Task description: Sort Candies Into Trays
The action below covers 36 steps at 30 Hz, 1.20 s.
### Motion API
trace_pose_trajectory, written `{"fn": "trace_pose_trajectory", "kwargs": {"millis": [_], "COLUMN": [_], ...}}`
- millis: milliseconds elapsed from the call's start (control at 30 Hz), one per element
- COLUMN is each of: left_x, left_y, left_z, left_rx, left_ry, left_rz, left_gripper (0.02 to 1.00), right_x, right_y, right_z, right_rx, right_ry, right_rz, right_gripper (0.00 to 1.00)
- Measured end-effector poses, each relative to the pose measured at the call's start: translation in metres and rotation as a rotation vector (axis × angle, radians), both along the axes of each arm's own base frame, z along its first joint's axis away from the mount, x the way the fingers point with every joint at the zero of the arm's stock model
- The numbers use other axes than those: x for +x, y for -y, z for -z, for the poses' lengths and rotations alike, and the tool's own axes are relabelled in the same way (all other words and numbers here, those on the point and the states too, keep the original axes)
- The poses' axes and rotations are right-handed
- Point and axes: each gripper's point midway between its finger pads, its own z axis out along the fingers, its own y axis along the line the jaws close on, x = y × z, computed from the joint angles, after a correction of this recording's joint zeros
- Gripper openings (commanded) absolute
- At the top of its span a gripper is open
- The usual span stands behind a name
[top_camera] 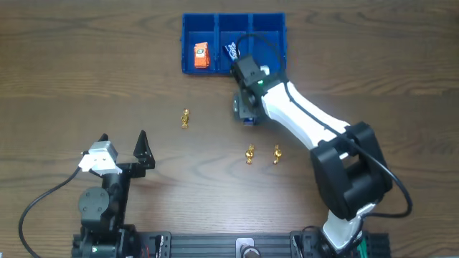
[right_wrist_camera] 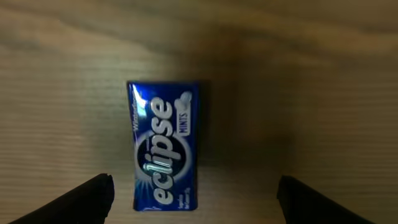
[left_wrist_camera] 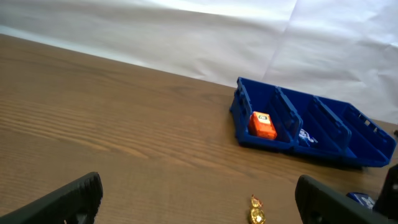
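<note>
Wooden table (right_wrist_camera: 62,62) bears a flat, glossy dark-blue mint pack (right_wrist_camera: 165,152), white-lettered.

One blue tray (top_camera: 186,43) with three compartments, one orange candy (top_camera: 201,56), two blue-wrapped candies (top_camera: 232,51), one of them a mint pack (right_wrist_camera: 165,155) on the worktop (top_camera: 72,86), three gold-wrapped candies (top_camera: 186,118), two robot arms (top_camera: 301,115).

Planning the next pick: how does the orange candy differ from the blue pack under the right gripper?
The orange candy is stubby; the blue pack is elongated. The orange candy sits in the tray, in its compartment at the top view's left; the blue pack lies on the table under the right gripper's open jaws. Both are rectangular wrapped packs.
</note>
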Motion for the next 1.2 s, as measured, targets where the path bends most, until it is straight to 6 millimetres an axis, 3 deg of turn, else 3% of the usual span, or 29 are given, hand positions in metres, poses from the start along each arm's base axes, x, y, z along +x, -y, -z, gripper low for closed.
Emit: {"fn": "trace_pose_trajectory", "kwargs": {"millis": [133, 233, 300, 467, 667, 733, 833, 900, 967, 1000, 1100, 1200], "left_x": [0.0, 0.0, 0.0, 0.0, 0.0, 0.0, 0.0, 0.0, 0.0, 0.0, 0.0, 0.0], "left_y": [0.0, 0.0, 0.0, 0.0, 0.0, 0.0, 0.0, 0.0, 0.0, 0.0, 0.0, 0.0], "left_z": [0.0, 0.0, 0.0, 0.0, 0.0, 0.0, 0.0, 0.0, 0.0, 0.0, 0.0, 0.0], "left_rx": [0.0, 0.0, 0.0, 0.0, 0.0, 0.0, 0.0, 0.0, 0.0, 0.0, 0.0, 0.0], "left_ry": [0.0, 0.0, 0.0, 0.0, 0.0, 0.0, 0.001, 0.0, 0.0, 0.0, -0.001, 0.0], "left_rz": [0.0, 0.0, 0.0, 0.0, 0.0, 0.0, 0.0, 0.0, 0.0, 0.0, 0.0, 0.0], "left_gripper": [0.998, 0.998, 0.998, 0.998, 0.998, 0.998, 0.998, 0.998, 0.996, 0.998, 0.996, 0.998], "right_x": [-0.002, -0.005, -0.004, -0.004, -0.008, -0.016, -0.015, 0.014, 0.043, 0.073, 0.125, 0.161], "right_y": [-0.011, -0.016, -0.017, -0.019, -0.019, -0.021, -0.034, -0.041, -0.045, -0.05, -0.06, -0.062], "right_z": [0.022, 0.035, 0.035, 0.035, 0.034, 0.016, -0.083, -0.147, -0.185, -0.201, -0.195, -0.144], "right_rx": [0.007, 0.01, 0.017, 0.032, 0.026, 0.031, 0.11, 0.134, 0.143, 0.146, 0.126, 0.091], "right_ry": [-0.03, -0.054, -0.053, -0.052, -0.065, -0.056, 0.088, 0.21, 0.289, 0.35, 0.41, 0.385], "right_rz": [-0.01, -0.013, -0.003, 0.009, 0.006, -0.009, -0.042, -0.029, -0.025, -0.021, -0.012, -0.002], "right_gripper": [0.844, 0.678, 0.625, 0.347, 0.268, 0.259, 0.259, 0.255, 0.257, 0.257, 0.259, 0.266]}}
